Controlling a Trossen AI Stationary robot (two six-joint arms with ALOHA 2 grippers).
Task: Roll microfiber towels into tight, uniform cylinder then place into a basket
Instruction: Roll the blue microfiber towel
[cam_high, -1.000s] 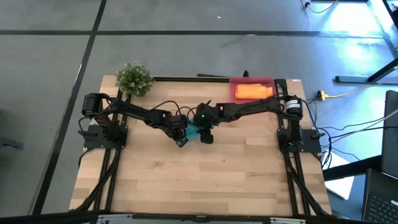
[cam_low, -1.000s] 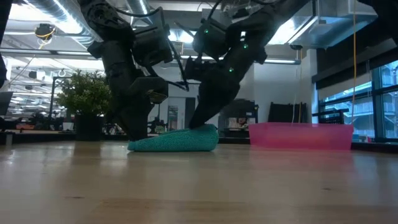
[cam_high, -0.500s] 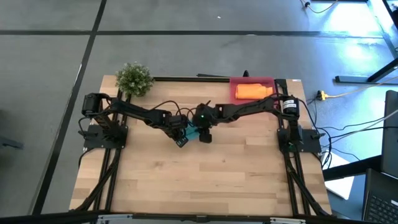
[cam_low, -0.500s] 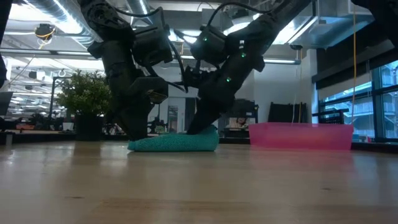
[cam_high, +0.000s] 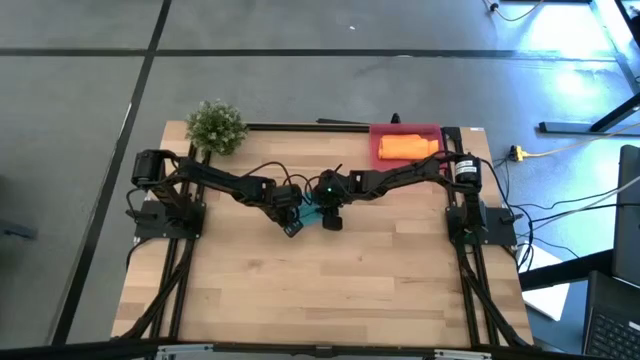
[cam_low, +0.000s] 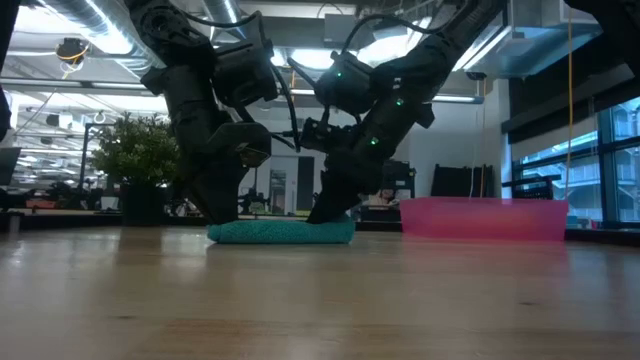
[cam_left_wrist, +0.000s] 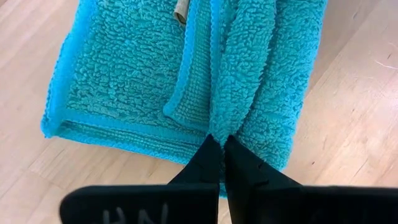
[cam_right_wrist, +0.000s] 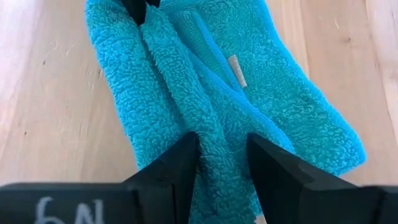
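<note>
Teal towel (cam_left_wrist: 155, 81): lies folded and only loosely rolled at the middle of the tabletop (cam_high: 330, 290), flat on the wood, between the two arms; one thick fold runs lengthwise along its top.
Left pincer (cam_left_wrist: 222, 144): tips pressed together, nipping the end of that thick fold, at about 9 o'clock of the towel in the high view.
Right pincer (cam_right_wrist: 222, 163): fingers part-way apart and clamped across the same fold from the other end, at about 3 o'clock of the towel.
Orange towel (cam_high: 407, 147): already rolled, lying in the basket (cam_high: 378, 131) at about 1 o'clock of the tabletop.
Plant (cam_high: 215, 126): at about 11 o'clock, well apart from the work.
Risk, loose roll: each pincer holds only the one raised fold, so the flat layers underneath may stay behind and the cylinder would come out slack or uneven.
Risk, skew: if one arm turns or pulls ahead of the other, the roll would likely taper into a cone.
Risk, slip: the left tips hold very little cloth; a tug could pull the plush free and let the fold spring open.
Risk, collision: both pincers sit near each other over a short towel, so further closing in could knock them together.
</note>
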